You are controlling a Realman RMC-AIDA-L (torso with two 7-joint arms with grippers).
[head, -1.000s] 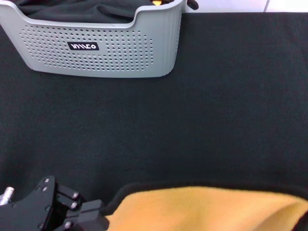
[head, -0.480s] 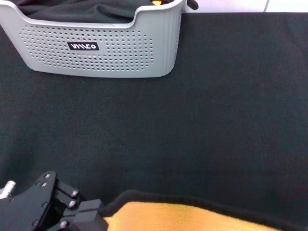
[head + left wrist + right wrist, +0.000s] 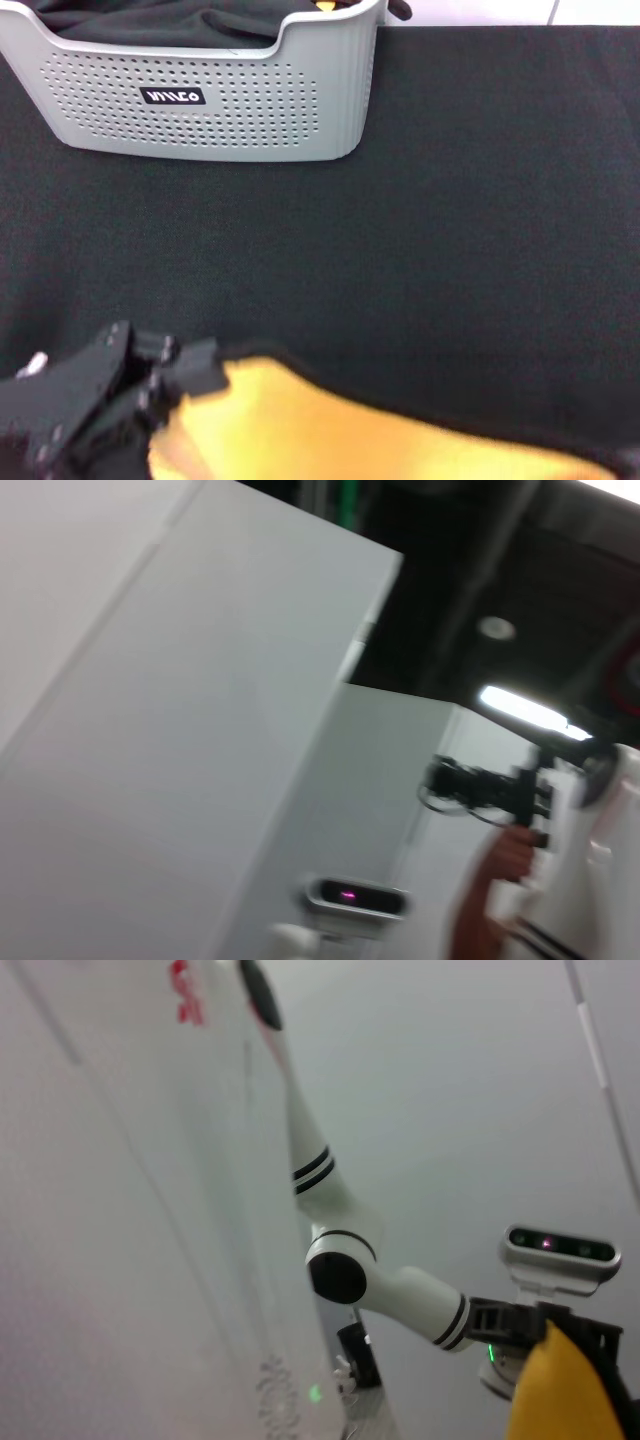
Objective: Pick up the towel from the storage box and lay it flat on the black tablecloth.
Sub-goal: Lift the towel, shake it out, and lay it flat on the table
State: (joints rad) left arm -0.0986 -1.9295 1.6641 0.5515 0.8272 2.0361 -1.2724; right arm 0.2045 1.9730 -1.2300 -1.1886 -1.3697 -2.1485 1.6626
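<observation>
Across the whole table lies the black tablecloth (image 3: 450, 220), with the grey storage box (image 3: 210, 100) at its far left edge. The yellow towel (image 3: 300, 430) is already out of the box, stretched along the near edge, not yet laid flat. The left gripper (image 3: 190, 368) clamps one corner; the right gripper is closed on the towel too.

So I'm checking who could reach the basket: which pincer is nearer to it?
Left. The left pincer is at the near left, at the towel corner, well short of the basket. The right pincer is out of the head view.
</observation>
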